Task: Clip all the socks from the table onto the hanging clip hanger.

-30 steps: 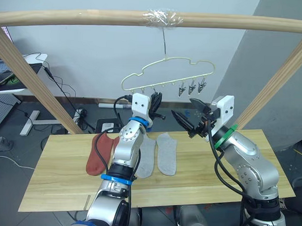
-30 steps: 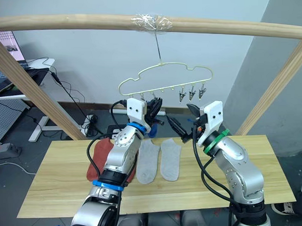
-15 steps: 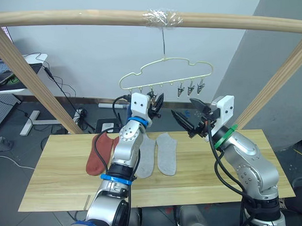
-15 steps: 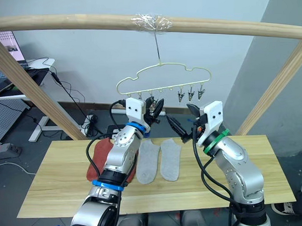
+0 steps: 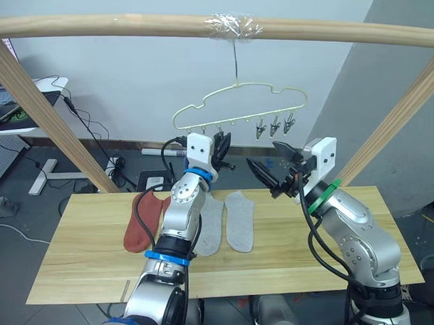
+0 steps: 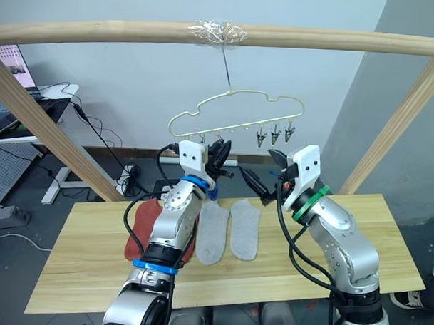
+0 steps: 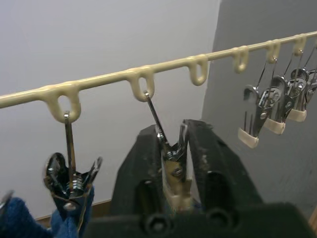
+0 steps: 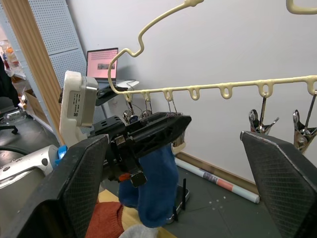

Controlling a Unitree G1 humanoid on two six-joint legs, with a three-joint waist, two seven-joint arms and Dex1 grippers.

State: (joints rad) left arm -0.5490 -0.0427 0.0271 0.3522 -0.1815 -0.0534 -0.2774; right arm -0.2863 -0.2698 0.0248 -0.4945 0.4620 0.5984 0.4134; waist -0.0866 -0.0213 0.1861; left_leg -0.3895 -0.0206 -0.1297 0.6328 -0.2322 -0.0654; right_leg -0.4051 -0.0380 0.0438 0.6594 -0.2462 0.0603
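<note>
Grey wall behind; left gripper pinching hanger clip; right gripper spread wide, empty.

My head pair looks forward and down over the worktop toward the clip hanger. My left wrist camera sits close under the hanger's clips, and my right wrist camera faces the same hanger from farther off.

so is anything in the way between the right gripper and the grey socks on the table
Nothing visible stands between the open right gripper and the nearer grey sock. The other grey sock lies partly behind the left arm, whose left gripper is shut on a clip.
</note>
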